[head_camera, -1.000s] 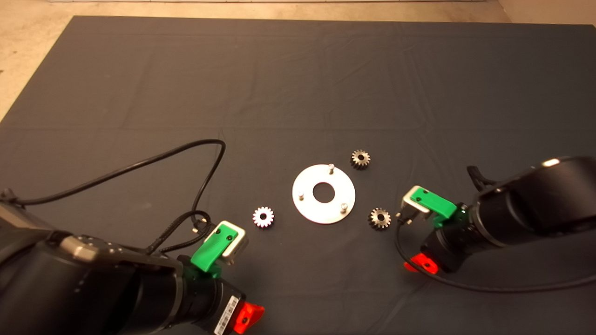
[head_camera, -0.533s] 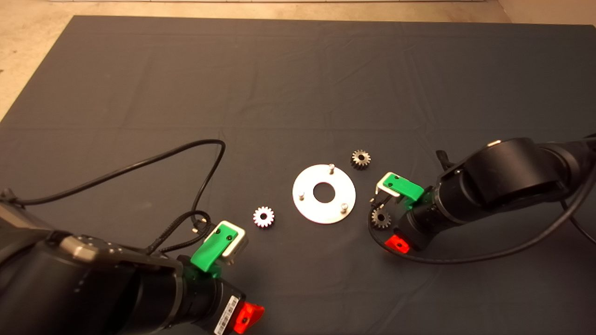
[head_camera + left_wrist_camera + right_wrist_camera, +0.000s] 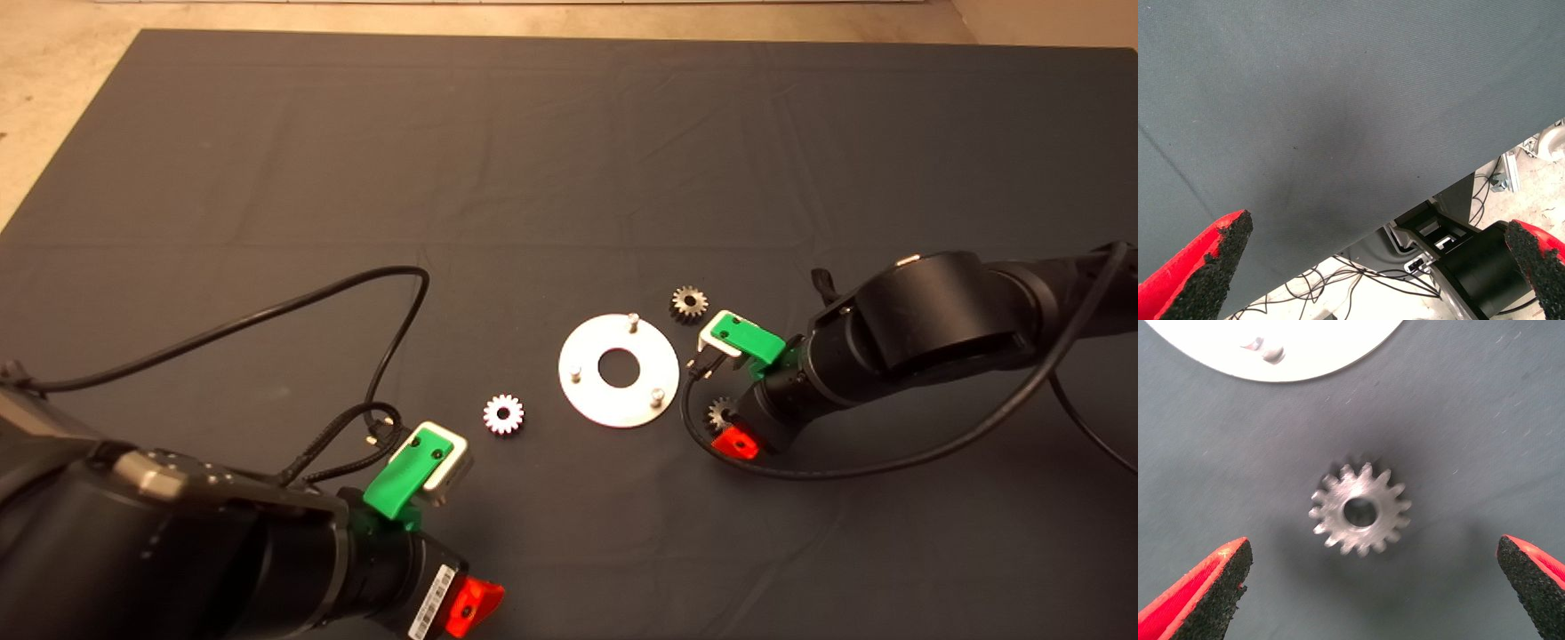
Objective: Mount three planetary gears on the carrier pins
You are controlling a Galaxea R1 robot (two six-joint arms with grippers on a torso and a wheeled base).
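The right gripper (image 3: 1371, 587) is now hanging over a dark gear (image 3: 1360, 510) beside the disc (image 3: 618, 370) mid-mat, fingers spread wide (pickup looks imminent); the left gripper (image 3: 1378, 267) is idling, open, near the mat's front edge.

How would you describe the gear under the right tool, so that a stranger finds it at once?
Start at the round silver disc in the middle of the mat. The dark gear lies flat just beyond the disc's edge, beneath the open right tool. Unlike the other dark gear, it sits nearer the camera.
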